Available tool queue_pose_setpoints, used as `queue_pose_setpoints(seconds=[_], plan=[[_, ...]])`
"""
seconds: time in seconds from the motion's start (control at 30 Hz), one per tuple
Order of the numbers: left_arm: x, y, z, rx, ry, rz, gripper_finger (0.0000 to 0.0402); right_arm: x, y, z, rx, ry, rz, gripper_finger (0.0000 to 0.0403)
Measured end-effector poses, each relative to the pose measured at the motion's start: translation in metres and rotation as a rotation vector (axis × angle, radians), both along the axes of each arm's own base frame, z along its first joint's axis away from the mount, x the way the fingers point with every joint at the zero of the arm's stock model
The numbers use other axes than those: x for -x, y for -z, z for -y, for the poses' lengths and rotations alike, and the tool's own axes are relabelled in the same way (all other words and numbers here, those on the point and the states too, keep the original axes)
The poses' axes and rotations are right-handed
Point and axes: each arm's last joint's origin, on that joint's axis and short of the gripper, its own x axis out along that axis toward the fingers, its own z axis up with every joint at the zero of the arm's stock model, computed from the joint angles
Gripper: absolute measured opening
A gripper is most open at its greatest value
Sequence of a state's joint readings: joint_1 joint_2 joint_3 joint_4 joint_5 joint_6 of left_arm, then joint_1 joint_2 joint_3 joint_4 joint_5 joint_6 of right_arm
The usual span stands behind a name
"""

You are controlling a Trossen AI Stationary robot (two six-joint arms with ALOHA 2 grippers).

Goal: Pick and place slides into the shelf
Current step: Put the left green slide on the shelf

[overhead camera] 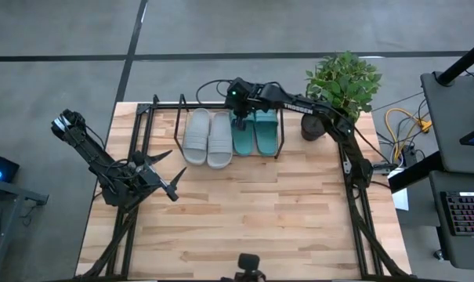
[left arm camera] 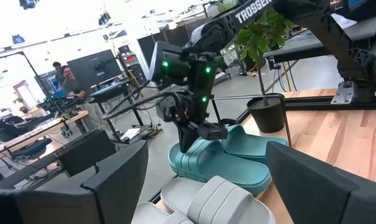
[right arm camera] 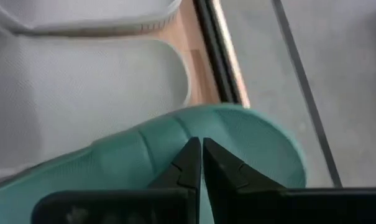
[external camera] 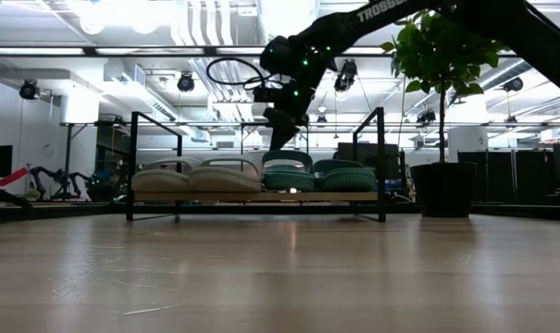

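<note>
The shelf (overhead camera: 280, 142), a low black tube rack with a light board (external camera: 261, 196), stands at the table's far side. On it lie two light grey slides (overhead camera: 196, 135) (overhead camera: 219, 141) and two teal slides (overhead camera: 243, 139) (overhead camera: 267, 133), side by side on their soles. My right gripper (overhead camera: 240, 123) is shut and slants down over the left teal slide (right arm camera: 250, 146), its tips at the slide's far part by the strap (left arm camera: 203, 155). At the table's left, my left gripper (overhead camera: 170, 176) waits open and level, away from the shelf. My right gripper's shut fingertips (right arm camera: 194, 155) come slanting down from above at the top of the left teal slide, near its far end. I cannot tell whether they touch it. The slide lies flat on the shelf board.
A potted plant (overhead camera: 342, 78) in a dark pot (external camera: 443, 190) stands just right of the shelf. Cables run beside the table's right edge (overhead camera: 401, 125). The wooden tabletop (overhead camera: 244, 211) stretches between the shelf and the near edge.
</note>
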State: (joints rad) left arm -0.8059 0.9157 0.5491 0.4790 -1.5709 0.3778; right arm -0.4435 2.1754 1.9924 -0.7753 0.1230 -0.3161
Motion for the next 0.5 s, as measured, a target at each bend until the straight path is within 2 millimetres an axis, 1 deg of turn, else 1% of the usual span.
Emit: queue_pose_setpoints(seconds=[0.5], plan=[[0.0, 0.0, 0.0, -0.001, 0.0, -0.001, 0.0309, 0.005, 0.021, -0.001, -0.027, 0.004, -0.056, 0.0008]])
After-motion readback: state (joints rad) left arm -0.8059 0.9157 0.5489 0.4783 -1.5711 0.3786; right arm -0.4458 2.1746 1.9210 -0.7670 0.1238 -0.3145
